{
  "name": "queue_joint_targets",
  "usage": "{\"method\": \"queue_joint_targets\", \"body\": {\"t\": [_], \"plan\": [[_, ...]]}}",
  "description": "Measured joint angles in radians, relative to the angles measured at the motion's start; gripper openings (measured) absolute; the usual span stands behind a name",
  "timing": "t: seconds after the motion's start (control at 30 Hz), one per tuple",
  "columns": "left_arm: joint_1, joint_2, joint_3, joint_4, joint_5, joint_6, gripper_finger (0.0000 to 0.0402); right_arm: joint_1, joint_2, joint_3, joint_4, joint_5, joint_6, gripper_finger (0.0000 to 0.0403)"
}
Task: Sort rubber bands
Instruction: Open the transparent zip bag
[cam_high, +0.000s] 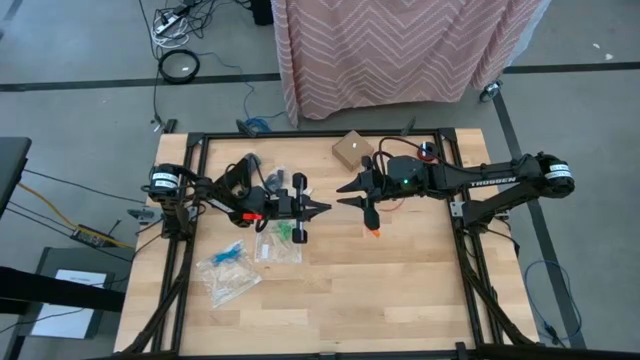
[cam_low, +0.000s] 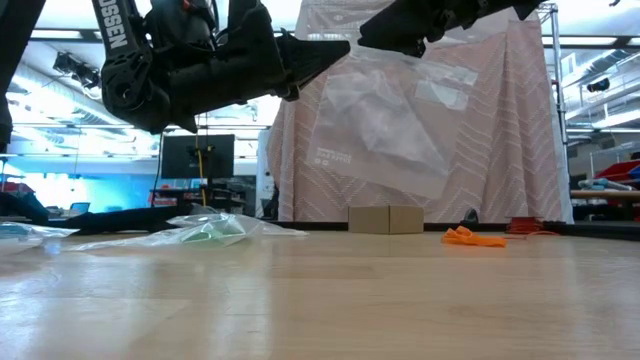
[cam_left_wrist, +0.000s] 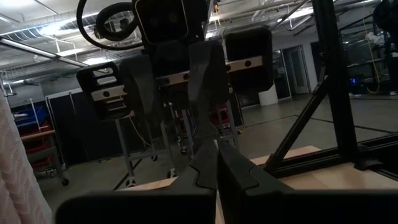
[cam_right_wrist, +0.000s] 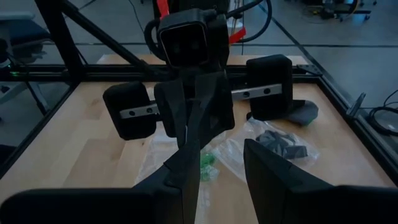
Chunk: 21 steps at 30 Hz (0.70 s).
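Observation:
A clear plastic zip bag (cam_low: 385, 125) hangs in the air over the table's middle, between my two grippers. My left gripper (cam_high: 322, 208) comes from the left and is shut at the bag's upper edge. My right gripper (cam_high: 345, 195) faces it from the right, tip to tip, fingers apart (cam_right_wrist: 221, 155). A small heap of orange rubber bands (cam_high: 372, 230) lies on the table below the right gripper. On the table under the left arm, green rubber bands (cam_high: 285, 232) lie in one clear bag and blue rubber bands (cam_high: 228, 255) in another. My left gripper pinches the hanging bag's upper edge near one corner (cam_low: 338, 62) between its shut fingers, which come nearly level from the table's left. The bag hangs slanted below them, clear of the table. My right gripper stands over the bag's top edge (cam_low: 410, 52); whether it touches, I cannot tell.
A small cardboard box (cam_high: 352, 148) stands near the table's far edge. A clear bag with black rubber bands (cam_right_wrist: 280, 142) lies under the left arm. A black frame (cam_high: 455, 200) borders the table. The near half of the tabletop (cam_high: 380, 300) is bare wood but for the bag of blue rubber bands at the left.

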Motion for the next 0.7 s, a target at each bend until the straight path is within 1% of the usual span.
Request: {"method": "queue_joint_targets", "body": {"t": [0.7], "plan": [[0.0, 0.0, 0.0, 0.0, 0.0, 0.0, 0.0006, 0.0, 0.0, 0.0, 0.001, 0.0, 0.0, 0.0112]]}}
